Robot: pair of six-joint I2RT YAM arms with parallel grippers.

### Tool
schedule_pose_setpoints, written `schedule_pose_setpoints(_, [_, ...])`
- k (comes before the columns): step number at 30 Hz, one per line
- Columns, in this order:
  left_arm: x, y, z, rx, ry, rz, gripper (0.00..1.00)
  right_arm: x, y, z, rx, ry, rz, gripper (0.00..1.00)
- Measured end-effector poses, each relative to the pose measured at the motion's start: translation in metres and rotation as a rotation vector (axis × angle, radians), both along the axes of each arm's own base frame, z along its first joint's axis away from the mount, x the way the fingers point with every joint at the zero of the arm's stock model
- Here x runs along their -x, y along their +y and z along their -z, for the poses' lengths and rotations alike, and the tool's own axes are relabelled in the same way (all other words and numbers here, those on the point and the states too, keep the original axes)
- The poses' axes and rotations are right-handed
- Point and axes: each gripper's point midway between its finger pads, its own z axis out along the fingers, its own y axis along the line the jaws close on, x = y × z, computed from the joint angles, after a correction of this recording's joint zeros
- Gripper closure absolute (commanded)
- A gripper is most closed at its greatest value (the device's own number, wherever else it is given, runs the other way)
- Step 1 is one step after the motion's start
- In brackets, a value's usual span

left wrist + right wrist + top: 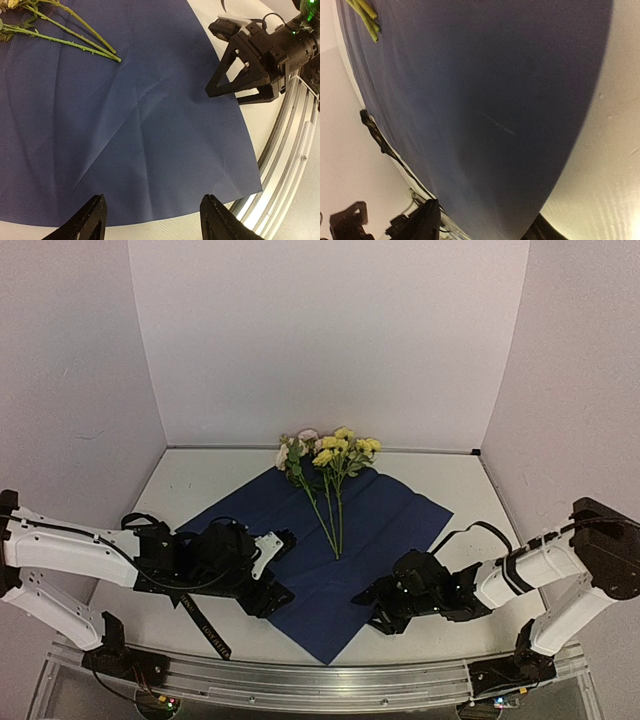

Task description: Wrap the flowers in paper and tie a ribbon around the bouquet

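Observation:
The paper (345,550) lies flat on the table with its dark navy face up, one corner towards the near edge. The flowers (332,452) rest on its far corner, their thin green stems (75,36) running down onto the sheet. My left gripper (283,570) sits low at the paper's left edge, open, with the edge just ahead of its fingers (95,217). On the other side, my right gripper (372,608) is low at the sheet's right edge, its jaws apart with the paper (485,125) between them. The black ribbon (205,625) lies under the left arm.
A metal rail (320,680) runs along the near edge and shows again as the rail (290,150) by the paper's near corner. White walls close in the back and both sides. The right gripper (240,82) shows in the left wrist view.

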Motion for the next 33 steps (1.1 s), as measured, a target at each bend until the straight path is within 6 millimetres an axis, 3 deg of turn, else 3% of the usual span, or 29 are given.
schedule_pose_setpoints(6, [0.002,-0.002,-0.017,0.020,-0.063,0.034,0.35,-0.003,0.007,-0.001,-0.062,0.028,0.059,1.00])
schedule_pose_setpoints(13, [0.014,-0.007,-0.059,0.112,-0.177,0.154,0.35,-0.011,0.016,-0.016,-0.117,0.033,0.093,1.00])
schedule_pose_setpoints(17, [0.027,-0.009,-0.073,0.162,-0.224,0.239,0.34,-0.022,0.023,-0.035,-0.175,0.029,0.122,1.00])
schedule_pose_setpoints(22, [0.045,-0.011,-0.072,0.163,-0.252,0.331,0.34,-0.038,0.027,-0.062,-0.241,0.016,0.165,1.00])
schedule_pose_setpoints(27, [0.057,-0.023,-0.059,0.130,-0.271,0.377,0.35,-0.048,0.030,-0.073,-0.260,0.020,0.189,1.00])
schedule_pose_setpoints(30, [0.050,-0.027,-0.042,0.075,-0.283,0.349,0.37,-0.048,0.030,-0.074,-0.252,0.027,0.192,1.00])
schedule_pose_setpoints(33, [0.039,-0.028,-0.038,0.043,-0.328,0.310,0.41,-0.046,0.027,-0.075,-0.244,0.031,0.193,1.00])
